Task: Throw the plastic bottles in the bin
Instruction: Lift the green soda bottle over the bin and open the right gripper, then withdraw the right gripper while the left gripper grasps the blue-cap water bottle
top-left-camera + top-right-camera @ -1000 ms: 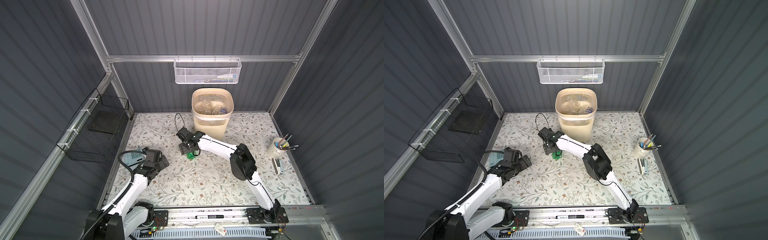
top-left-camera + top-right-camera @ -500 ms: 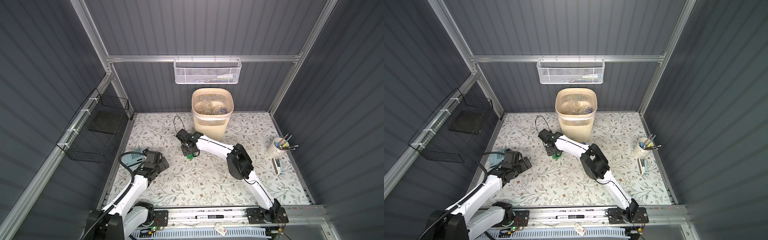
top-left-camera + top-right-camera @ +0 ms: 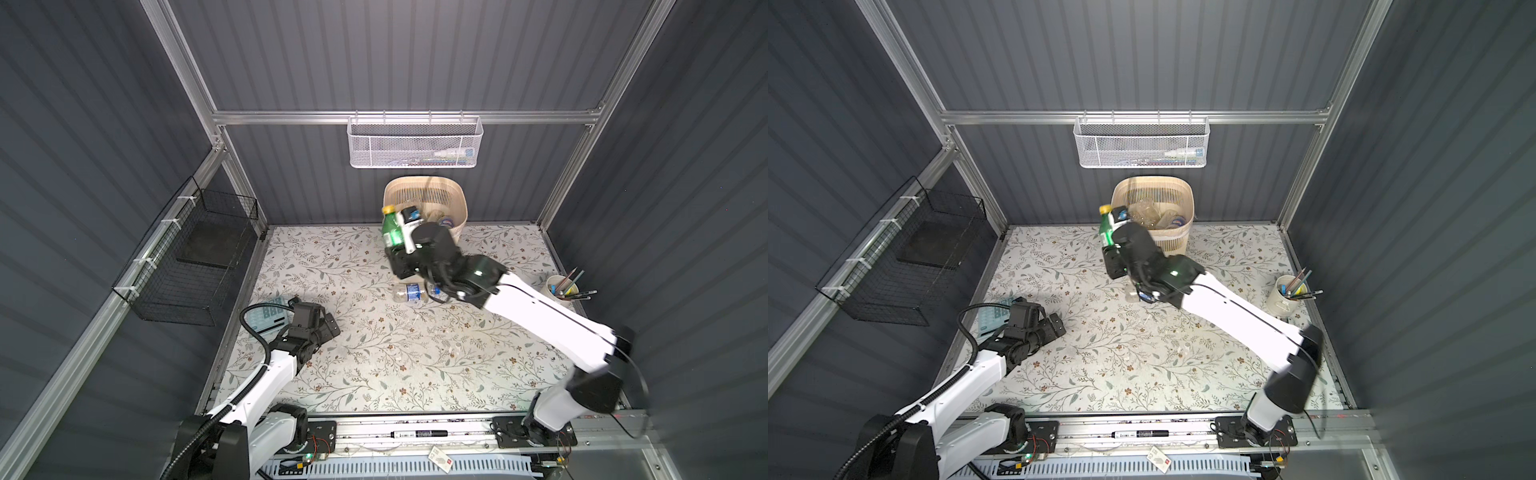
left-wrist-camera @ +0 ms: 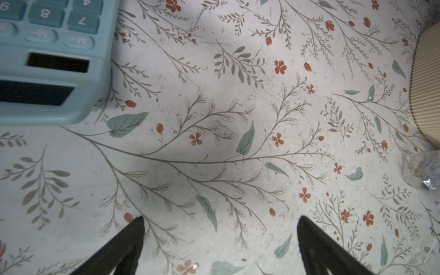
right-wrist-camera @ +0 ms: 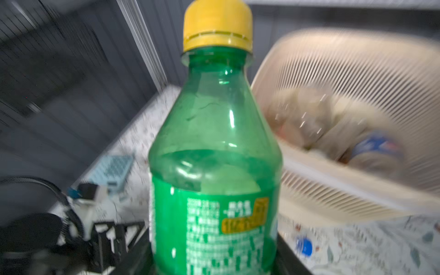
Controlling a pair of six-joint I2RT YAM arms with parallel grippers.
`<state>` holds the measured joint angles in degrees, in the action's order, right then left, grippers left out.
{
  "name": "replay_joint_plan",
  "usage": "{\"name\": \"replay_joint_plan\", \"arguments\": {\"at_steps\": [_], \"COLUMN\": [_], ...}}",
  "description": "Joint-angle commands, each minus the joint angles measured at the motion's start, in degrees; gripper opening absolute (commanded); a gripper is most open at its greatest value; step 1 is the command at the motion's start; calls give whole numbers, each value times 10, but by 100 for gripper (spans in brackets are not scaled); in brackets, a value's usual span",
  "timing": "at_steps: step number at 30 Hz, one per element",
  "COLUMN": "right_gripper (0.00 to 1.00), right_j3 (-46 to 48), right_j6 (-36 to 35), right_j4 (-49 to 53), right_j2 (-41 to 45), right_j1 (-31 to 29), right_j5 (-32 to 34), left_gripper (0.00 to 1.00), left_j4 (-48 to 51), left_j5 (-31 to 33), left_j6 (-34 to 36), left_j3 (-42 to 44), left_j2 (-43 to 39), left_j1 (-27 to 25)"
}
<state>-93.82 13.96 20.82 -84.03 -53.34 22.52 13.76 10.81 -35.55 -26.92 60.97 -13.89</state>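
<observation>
You have the flowered mat as the floor, and the bin stands at its far edge, against the back wall. Inside the bin lie several bottles, mostly clear.

Your right arm reaches to the bin's near left corner in both top views. There the right gripper is pressed onto the lower part of a green bottle and holds it upright in the air, yellow cap up. In the top views the bottle overlaps the bin's rim. Whether it is over the opening or just outside it, I cannot tell.

One clear bottle with a blue label lies on the mat near the bin's front, partly under the right arm.

Your left gripper hovers low over bare mat, well apart from the bin, its jaws spread wide with nothing between them. A blue calculator lies just beside it, on the side away from the bin.
</observation>
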Motion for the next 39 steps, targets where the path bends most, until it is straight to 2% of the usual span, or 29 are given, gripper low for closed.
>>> {"name": "replay_joint_plan", "arguments": {"at_steps": [1, 4, 6, 10, 14, 16, 18, 19, 22, 26, 31, 36, 39], "right_gripper": [46, 48, 51, 52, 56, 66, 90, 96, 99, 99, 99, 99, 99], "right_j3": [80, 135, 130, 49, -145, -269, -355, -366, -303, -184, -29, 161, 262], "right_j6": [-98, -175, -180, -65, -31, -36, -32, -34, -39, -34, -9, 57, 86], "right_j4": [-162, -275, -282, -171, 22, 146, 230, 239, 189, 111, 53, 19, 20], "right_j2": [75, 122, 116, 37, -129, -218, -271, -275, -229, -136, -22, 96, 157], "right_j1": [-2, 1, 26, 131, 194, 205, 210, 211, 212, 213, 222, 274, 306], "right_j5": [95, 145, 137, -2, -138, -124, -65, -47, -13, 16, 42, 19, 10], "left_gripper": [100, 100, 100, 100, 100, 100, 100, 100, 100, 100, 100, 100, 100], "left_j4": [-30, -44, -51, -55, -49, -46, -36, -32, -23, -9, -16, 1, 15], "left_j5": [-30, -45, -55, -68, -76, -78, -75, -71, -45, 48, 87, 154, 166], "left_j6": [21, 24, 25, 31, 40, 48, 59, 64, 88, 143, 222, 361, 429], "left_j3": [3, 2, -1, -11, -22, -26, -33, -33, -40, -70, -127, -236, -306], "left_j2": [15, 31, 39, 45, 41, 37, 32, 29, 19, 22, 67, 183, 267], "left_j1": [1, 1, 1, 1, 0, -1, -4, -6, -32, -129, -202, -312, -354]}}
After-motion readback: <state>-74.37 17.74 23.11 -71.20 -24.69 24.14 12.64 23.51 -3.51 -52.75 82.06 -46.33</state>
